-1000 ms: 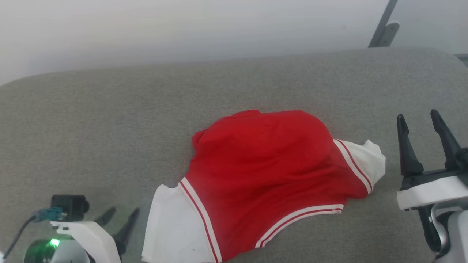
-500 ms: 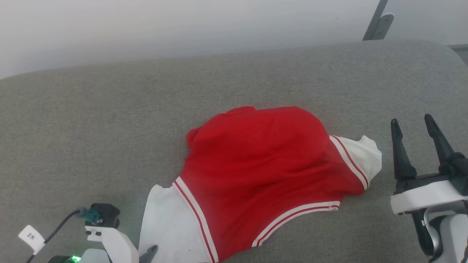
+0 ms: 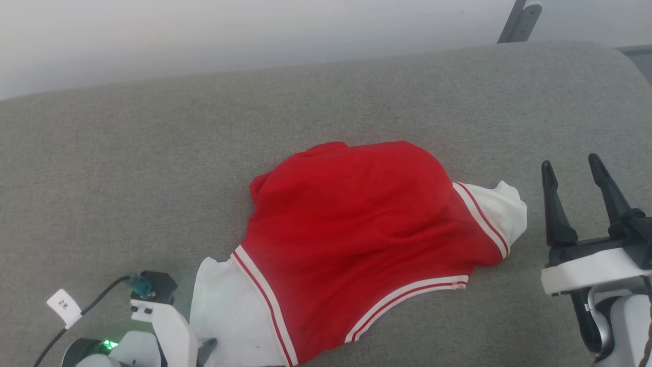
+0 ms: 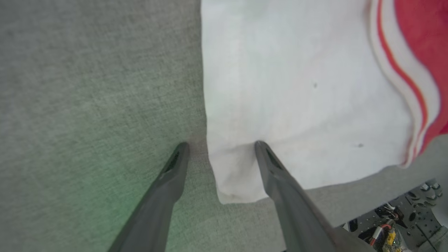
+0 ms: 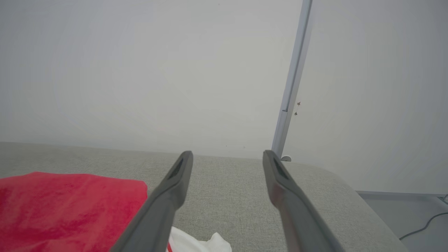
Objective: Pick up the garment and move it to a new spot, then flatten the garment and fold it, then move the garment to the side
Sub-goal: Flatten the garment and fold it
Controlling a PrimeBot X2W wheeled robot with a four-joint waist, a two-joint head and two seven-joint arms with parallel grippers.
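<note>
The garment (image 3: 356, 234) lies crumpled on the grey cushion, red back up, with one white sleeve at its near left (image 3: 229, 311) and the other at its right (image 3: 501, 209). In the left wrist view my left gripper (image 4: 221, 144) is open and straddles the near sleeve's (image 4: 297, 87) left edge: one finger (image 4: 276, 171) is over the white cloth, the other over bare cushion. In the head view one fingertip (image 3: 206, 350) shows beside that sleeve. My right gripper (image 3: 570, 162) stands open and empty, right of the garment and clear of it. Its wrist view shows the gripper (image 5: 227, 153) past the red cloth (image 5: 70, 206).
The grey upholstered cushion (image 3: 153, 153) spreads wide around the garment. It has a rounded right end (image 5: 350, 196) and a near edge (image 4: 350, 210) close behind the left gripper. A white wall and a grey metal post (image 3: 514, 20) stand behind. A cable (image 5: 420, 224) lies on the floor.
The camera has shifted, sliding the whole picture up and left. My left gripper has moved right to the near white sleeve, and its fingers are now mostly hidden behind its wrist. The right gripper holds its place.
</note>
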